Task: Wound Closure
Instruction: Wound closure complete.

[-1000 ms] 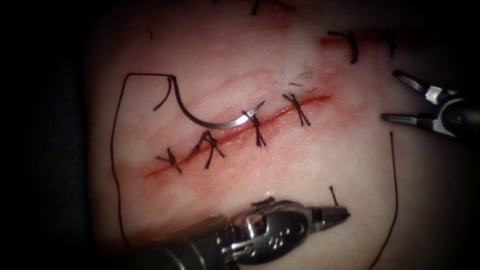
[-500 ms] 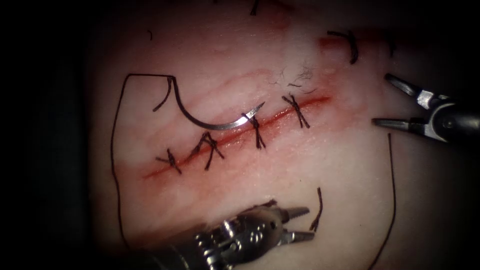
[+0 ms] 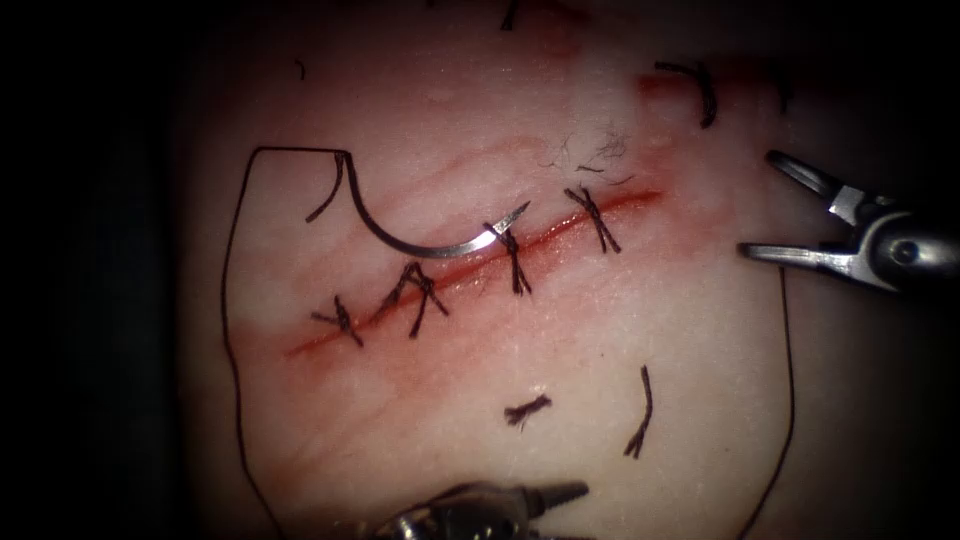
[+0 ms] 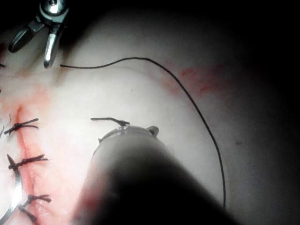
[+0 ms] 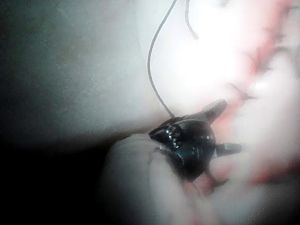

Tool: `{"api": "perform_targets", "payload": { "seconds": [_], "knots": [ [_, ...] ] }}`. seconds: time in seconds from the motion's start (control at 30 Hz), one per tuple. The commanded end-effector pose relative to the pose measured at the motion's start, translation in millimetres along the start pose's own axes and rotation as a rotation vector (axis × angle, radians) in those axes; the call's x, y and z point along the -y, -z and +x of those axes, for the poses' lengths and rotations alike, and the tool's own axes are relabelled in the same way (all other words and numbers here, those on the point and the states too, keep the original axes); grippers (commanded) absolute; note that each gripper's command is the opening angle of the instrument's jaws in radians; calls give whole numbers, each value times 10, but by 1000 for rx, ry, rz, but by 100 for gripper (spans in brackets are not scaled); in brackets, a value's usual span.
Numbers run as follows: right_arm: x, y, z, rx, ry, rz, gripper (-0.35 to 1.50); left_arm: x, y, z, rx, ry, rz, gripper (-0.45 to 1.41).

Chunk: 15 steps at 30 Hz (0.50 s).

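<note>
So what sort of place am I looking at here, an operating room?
More likely a surgical training bench. A slab of tissue carries a cut closed with knotted stitches. A curved needle lies loose on it, thread attached. The right tool, jaws open, and the left tool hold nothing.

Endoscope: centre lit, dark vignette at edges. Glare on needle (image 3: 430, 240). Wrist views: own shafts blurred, heavy shadow.

Curved needle (image 3: 420, 238) lies free on tissue (image 3: 620, 320) by cut (image 3: 470, 275), tip prob. resting on stitch.
</note>
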Motion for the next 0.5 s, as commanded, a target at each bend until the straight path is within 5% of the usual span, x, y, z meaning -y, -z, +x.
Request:
{"api": "perform_targets", "payload": {
  "seconds": [0.03,0.23,0.5],
  "knots": [
    [-14,-15,12,12,-7,40,118,10,3,12,-52,-15,-2,63],
    [-48,-32,49,-25,-28,105,113,73,61,62,-281,-117,42,57],
    [-68,-48,61,-53,-14,123,104,153,111,59,-362,-216,87,56]
  ]
}}
